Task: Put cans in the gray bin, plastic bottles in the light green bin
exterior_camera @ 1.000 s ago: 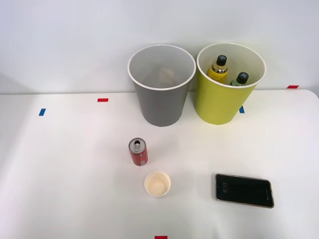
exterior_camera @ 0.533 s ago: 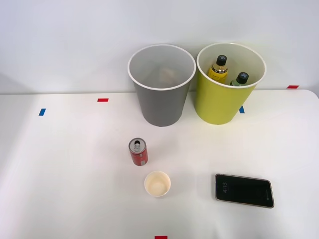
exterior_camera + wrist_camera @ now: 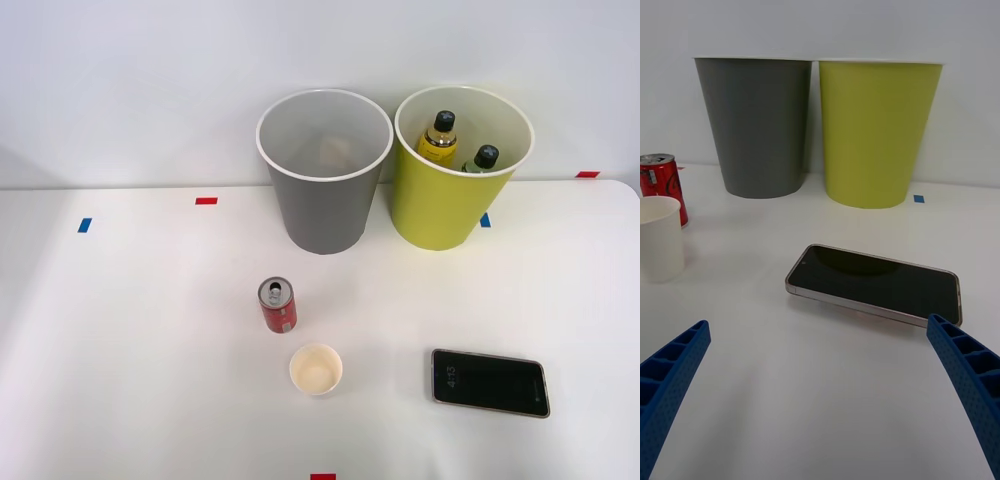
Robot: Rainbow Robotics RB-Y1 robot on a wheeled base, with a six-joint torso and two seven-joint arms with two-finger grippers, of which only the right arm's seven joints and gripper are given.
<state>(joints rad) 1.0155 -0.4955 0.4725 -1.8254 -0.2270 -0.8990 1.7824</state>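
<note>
A cream paper cup (image 3: pixel 316 369) stands upright on the white worktop (image 3: pixel 130 340). To its right, well apart, a dark phone (image 3: pixel 490 382) lies flat, screen up. Small red tape marks (image 3: pixel 206 201) and blue tape marks (image 3: pixel 84 225) are stuck on the worktop.

end effector (image 3: pixel 820 405) fingers apart | nothing between | gray bin (image 3: pixel 760 124) beside light green bin (image 3: pixel 876 127)
</note>
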